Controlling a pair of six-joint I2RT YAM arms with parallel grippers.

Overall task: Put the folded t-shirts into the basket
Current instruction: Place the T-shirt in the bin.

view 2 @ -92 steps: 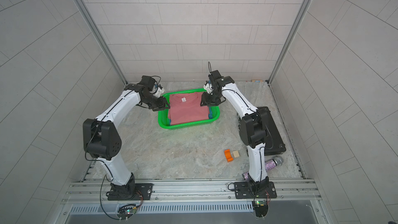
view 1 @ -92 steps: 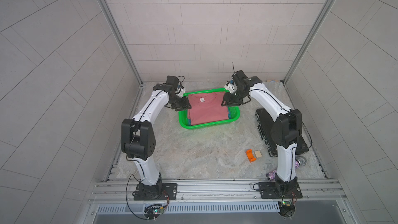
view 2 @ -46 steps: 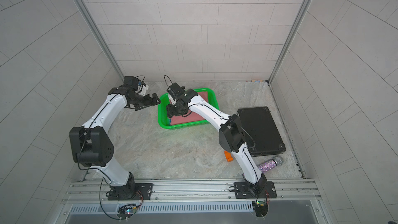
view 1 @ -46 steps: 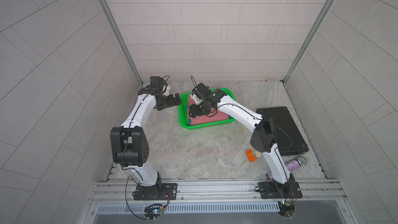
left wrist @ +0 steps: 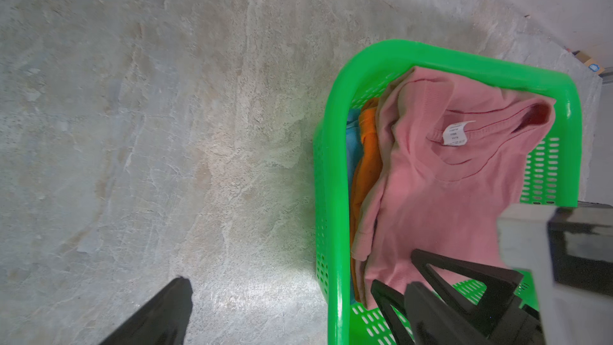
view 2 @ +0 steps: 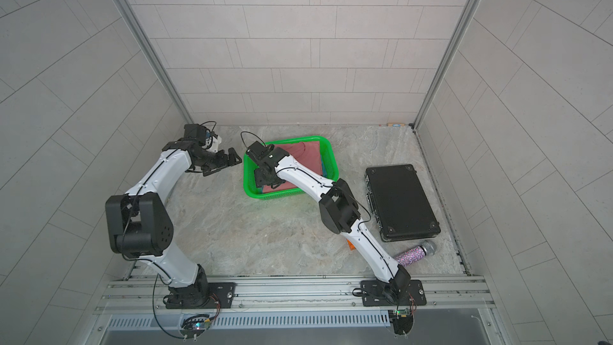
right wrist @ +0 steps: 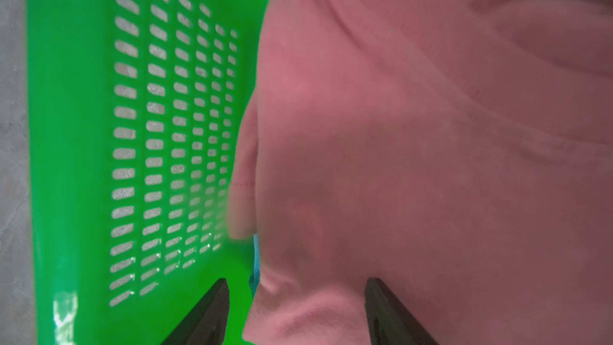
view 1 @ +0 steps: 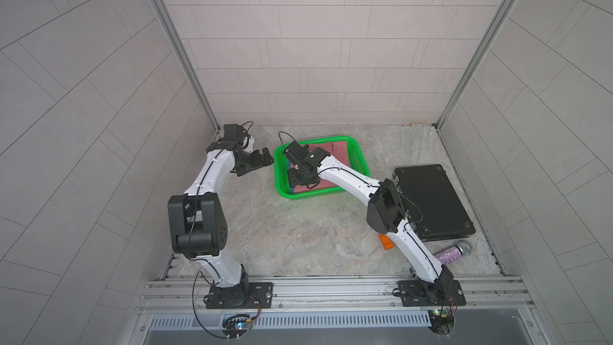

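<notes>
The green basket [view 1: 311, 195] [view 2: 282, 195] [left wrist: 335, 194] holds the folded t-shirts in a stack. The pink one [view 1: 336, 152] [view 2: 306, 154] [left wrist: 447, 194] [right wrist: 431, 127] lies on top, label up. Orange [left wrist: 365, 167] and blue [left wrist: 352, 137] edges show beneath it. My right gripper [view 1: 298, 179] [view 2: 262, 177] [right wrist: 295, 282] reaches into the basket's near-left part. It stands open, its fingers straddling the pink tee's edge, where a blue sliver [right wrist: 255, 260] peeks out. My left gripper [view 1: 262, 159] [view 2: 232, 159] [left wrist: 298, 285] hovers open just outside the basket's left wall, holding nothing.
A flat black case [view 1: 431, 204] [view 2: 401, 204] lies right of the basket. In front of it are a glittery microphone [view 1: 452, 252] [view 2: 416, 253] and a small orange block [view 1: 386, 243], partly hidden by the right arm. Tiled walls close in three sides.
The left gripper opened wide and drew back leftward out of the basket. The right arm swung from the basket's right side across to its left part, its jaws opening wider.
</notes>
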